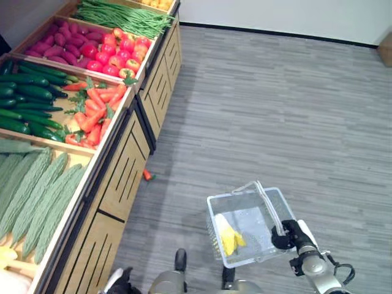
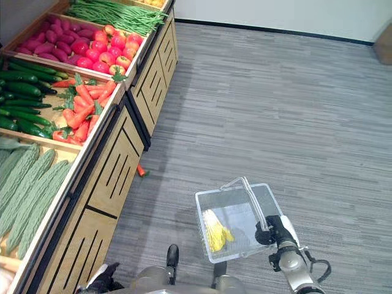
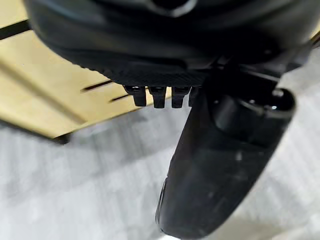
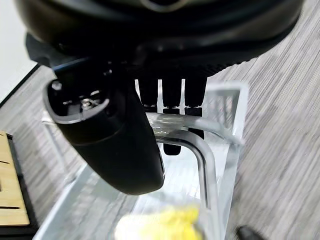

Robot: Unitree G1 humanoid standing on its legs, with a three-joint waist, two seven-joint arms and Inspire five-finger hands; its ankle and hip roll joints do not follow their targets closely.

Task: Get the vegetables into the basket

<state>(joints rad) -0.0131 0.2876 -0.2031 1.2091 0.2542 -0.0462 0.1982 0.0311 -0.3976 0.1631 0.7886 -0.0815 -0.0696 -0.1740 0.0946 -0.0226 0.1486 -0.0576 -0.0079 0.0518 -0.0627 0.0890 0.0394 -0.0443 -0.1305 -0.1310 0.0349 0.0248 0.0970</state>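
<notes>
A clear plastic basket hangs above the grey floor at the lower right. My right hand is shut on its handle, with the fingers curled over the bar. A yellow vegetable lies inside the basket. Down low by the wooden stand, my left hand holds nothing, its fingers relaxed. On the stand at the left lie carrots, cucumbers and ridged green gourds.
Farther along the stand are red fruit, purple roots and green beans. One small carrot lies on the floor against the stand's base. Open grey floor stretches to the right.
</notes>
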